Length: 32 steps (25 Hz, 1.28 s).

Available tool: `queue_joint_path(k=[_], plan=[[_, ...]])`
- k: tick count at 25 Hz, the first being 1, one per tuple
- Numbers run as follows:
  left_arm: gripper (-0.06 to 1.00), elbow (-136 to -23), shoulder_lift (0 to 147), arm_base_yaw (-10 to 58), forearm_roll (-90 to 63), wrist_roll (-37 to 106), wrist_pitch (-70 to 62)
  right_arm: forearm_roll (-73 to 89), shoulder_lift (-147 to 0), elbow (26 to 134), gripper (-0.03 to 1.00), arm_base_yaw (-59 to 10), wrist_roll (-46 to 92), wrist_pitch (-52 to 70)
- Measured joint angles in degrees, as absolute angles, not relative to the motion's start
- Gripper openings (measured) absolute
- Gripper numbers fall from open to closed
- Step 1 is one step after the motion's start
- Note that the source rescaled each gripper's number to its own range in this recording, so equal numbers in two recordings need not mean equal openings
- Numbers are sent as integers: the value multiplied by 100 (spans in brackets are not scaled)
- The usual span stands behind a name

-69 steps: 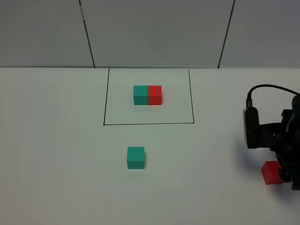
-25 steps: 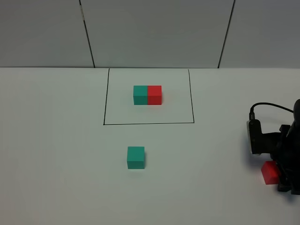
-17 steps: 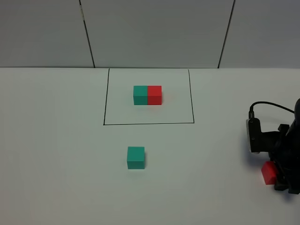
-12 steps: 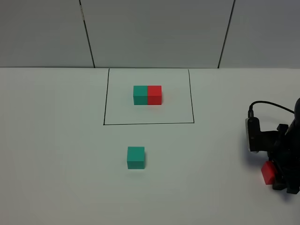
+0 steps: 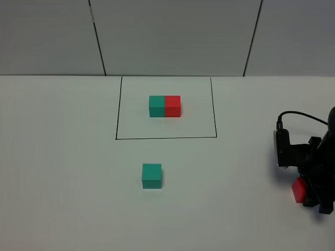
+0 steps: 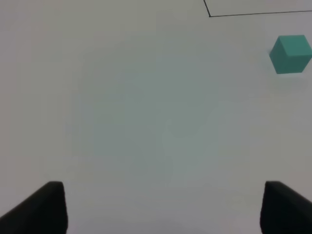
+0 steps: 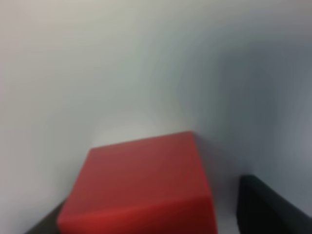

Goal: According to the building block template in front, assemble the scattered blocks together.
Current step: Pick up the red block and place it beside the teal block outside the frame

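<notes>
The template, a teal-green and red bar [image 5: 165, 106], lies inside a thin black drawn rectangle [image 5: 116, 121] at the back middle. The loose teal-green cube [image 5: 152, 175] sits in front of the rectangle; it also shows in the left wrist view [image 6: 290, 54]. The loose red cube [image 5: 298, 190] is at the far right between the fingers of my right gripper [image 5: 309, 196]. In the right wrist view the red cube [image 7: 139, 187] fills the space between the jaws, close and blurred. My left gripper [image 6: 158, 209] is open and empty over bare table, away from the green cube.
The white table [image 5: 63, 172] runs to a grey panelled wall [image 5: 172, 36] at the back. The right arm's black body and cable [image 5: 293, 151] stand at the right edge of the exterior view. The left arm is out of that view.
My right gripper has come down over the red cube and closed in on it. The cube now shows narrower and has shifted slightly up. The green cube and template have not moved.
</notes>
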<state>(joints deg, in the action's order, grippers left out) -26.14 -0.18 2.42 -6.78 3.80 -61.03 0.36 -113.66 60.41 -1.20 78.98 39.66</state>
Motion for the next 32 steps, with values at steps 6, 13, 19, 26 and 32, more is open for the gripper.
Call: queue_joint_path(k=[6,13,19,26,32], plan=[[80,-2614,-18,242,-678,380,-6103,0,-11366,6048,0,-193,7913,3988],[80,-2614,-18,242,-678,380,-6103,192,-11423,6282,0,-533,7824,4148],[80,-2614,-18,242,-678,380,-6103,303,-11638,6976,0,-1169,6766,4979],[80,-2614,-18,242,-678,380,-6103,-102,-11663,8000,0,-2004,5641,5729],[80,-2614,-18,242,-678,375,-6103,-123,-11663,8203,0,-2463,5304,5756]])
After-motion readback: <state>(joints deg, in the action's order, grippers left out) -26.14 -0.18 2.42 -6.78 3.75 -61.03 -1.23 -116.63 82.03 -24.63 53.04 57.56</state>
